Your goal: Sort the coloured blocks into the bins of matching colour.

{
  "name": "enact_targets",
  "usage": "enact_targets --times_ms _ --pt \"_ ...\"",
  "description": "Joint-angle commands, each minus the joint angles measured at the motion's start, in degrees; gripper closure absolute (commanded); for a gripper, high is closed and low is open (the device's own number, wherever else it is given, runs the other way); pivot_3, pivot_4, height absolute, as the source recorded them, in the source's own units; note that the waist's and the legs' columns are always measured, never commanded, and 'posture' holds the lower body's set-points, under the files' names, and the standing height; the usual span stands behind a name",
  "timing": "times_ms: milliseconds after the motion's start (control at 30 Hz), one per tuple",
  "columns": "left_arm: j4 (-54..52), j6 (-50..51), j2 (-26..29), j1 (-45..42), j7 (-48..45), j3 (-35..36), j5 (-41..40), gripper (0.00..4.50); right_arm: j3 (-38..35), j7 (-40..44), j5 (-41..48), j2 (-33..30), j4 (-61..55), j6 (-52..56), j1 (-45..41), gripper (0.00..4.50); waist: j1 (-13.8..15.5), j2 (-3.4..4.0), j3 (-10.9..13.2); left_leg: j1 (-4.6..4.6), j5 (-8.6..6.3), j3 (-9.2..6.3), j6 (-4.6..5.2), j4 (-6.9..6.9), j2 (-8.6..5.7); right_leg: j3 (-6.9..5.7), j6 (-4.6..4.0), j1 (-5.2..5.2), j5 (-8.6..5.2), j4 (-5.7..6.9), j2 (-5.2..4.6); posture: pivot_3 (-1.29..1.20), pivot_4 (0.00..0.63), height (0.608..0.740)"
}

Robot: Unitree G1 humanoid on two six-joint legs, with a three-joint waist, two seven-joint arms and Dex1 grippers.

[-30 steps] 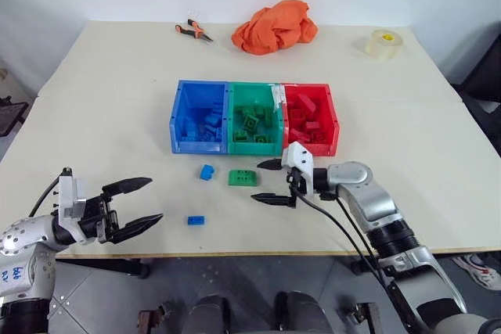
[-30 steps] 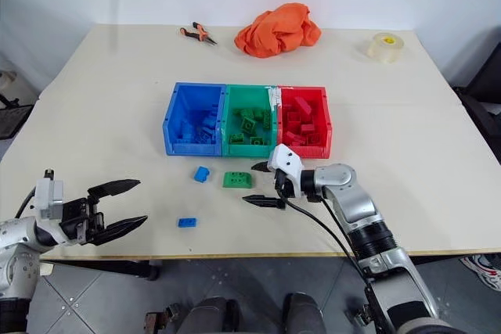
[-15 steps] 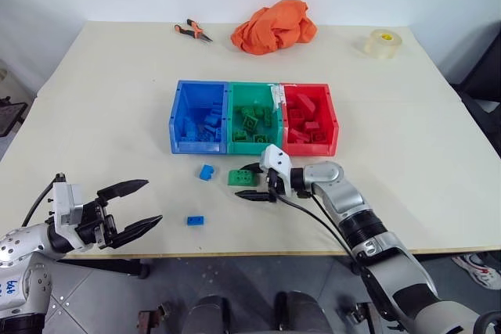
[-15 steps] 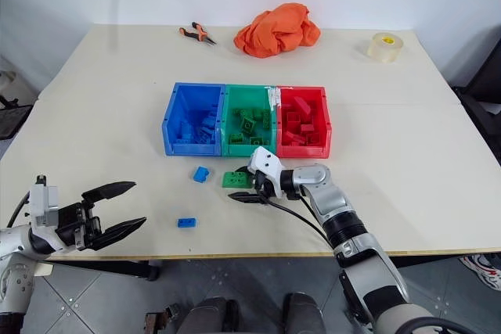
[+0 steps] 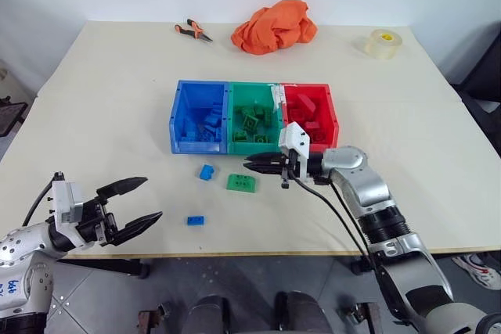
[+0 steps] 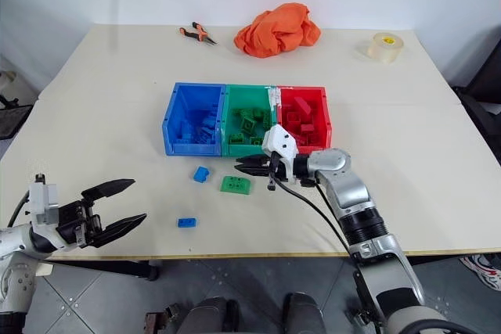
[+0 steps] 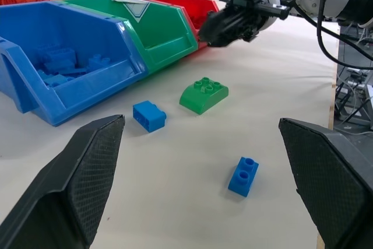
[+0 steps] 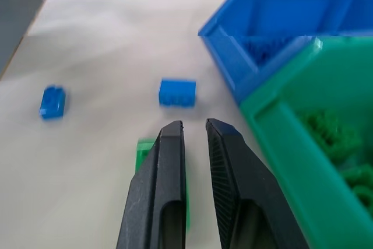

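Three bricks lie loose; my right pincer is clenched empty above the green brick. Light, rigid, slick plastic, I judge: pinch its flat sides.

Three joined bins stand mid-table as main barrier. Near strip in front of them is cluttered: green block at 6 o'clock of green bin, blue block just at its 9 o'clock, second blue block near front edge.

Right gripper, fingers closed, is held above green block, close before bins.

Open tabletop is left at 9 and 3 o'clock of bins.

Far edge is occupied by pliers, orange cloth, tape roll.
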Motion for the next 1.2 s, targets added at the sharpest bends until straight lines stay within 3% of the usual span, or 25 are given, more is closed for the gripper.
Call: enact_targets --times_ms 33,367,533,633,867,1033,1200 --pt "-1.33 -0.28 -0.37 -0.39 0.45 0.60 -1.12 0.00 1.16 -0.56 -0.38 0.02 -1.69 2.45 0.55 3.28 -0.01 0.01 0.00 0.00 0.00 0.00 0.00 0.00 0.01 0.00 0.00 0.00 0.00 0.00 0.00 0.00 0.150 0.740" --pt "-2.13 -0.15 -0.70 0.25 0.83 0.93 -1.25 0.00 4.20 -0.86 -4.11 1.79 5.28 -2.45 -1.09 0.01 -0.06 0.00 0.00 0.01 0.00 0.03 0.00 -0.02 0.01 -0.03 0.00 -0.02 0.00 0.01 0.05 0.00 0.150 0.740" --pt "-2.43 -0.18 -0.64 0.63 1.05 1.16 -1.31 0.00 6.62 -1.99 -7.57 3.84 10.63 -4.07 -2.65 0.01 -0.09 0.00 0.00 0.01 0.00 0.04 0.00 -0.01 0.01 -0.03 0.00 -0.03 0.00 0.01 0.06 0.00 0.150 0.740" --pt "-2.55 -0.25 -0.64 0.87 1.22 1.31 -1.37 0.00 7.73 -3.55 -9.83 5.04 13.37 -4.54 -3.76 0.58 -0.17 -0.01 -0.01 0.02 0.00 0.04 -0.01 -0.01 0.01 -0.01 0.00 -0.02 0.00 0.01 0.05 0.00 0.150 0.740" --pt "-2.50 -0.50 -0.77 1.21 1.45 1.56 -1.41 0.00 7.59 -2.66 -10.49 4.21 11.81 -6.68 -3.70 2.96 -0.20 -0.01 -0.01 0.04 0.00 0.03 -0.02 -0.01 0.03 0.01 0.00 -0.01 0.00 0.04 0.05 0.00 0.150 0.740" --pt "-2.42 -0.74 -1.01 1.13 1.60 1.44 -1.39 0.00 3.69 -1.12 -5.11 3.07 3.81 -2.49 -2.87 3.01 0.01 0.01 0.01 0.02 0.00 0.01 -0.01 -0.01 0.02 0.02 -0.01 -0.02 0.00 0.02 0.02 0.00 0.150 0.740" --pt "-2.39 -0.89 -1.22 1.20 1.48 1.21 -1.39 0.00 -4.82 -9.03 -0.42 4.42 2.97 3.50 -8.26 3.01 -0.12 0.04 0.02 -0.01 0.00 0.00 -0.02 -0.01 0.04 0.02 -0.01 -0.02 0.00 -0.02 -0.03 0.00 0.150 0.740"
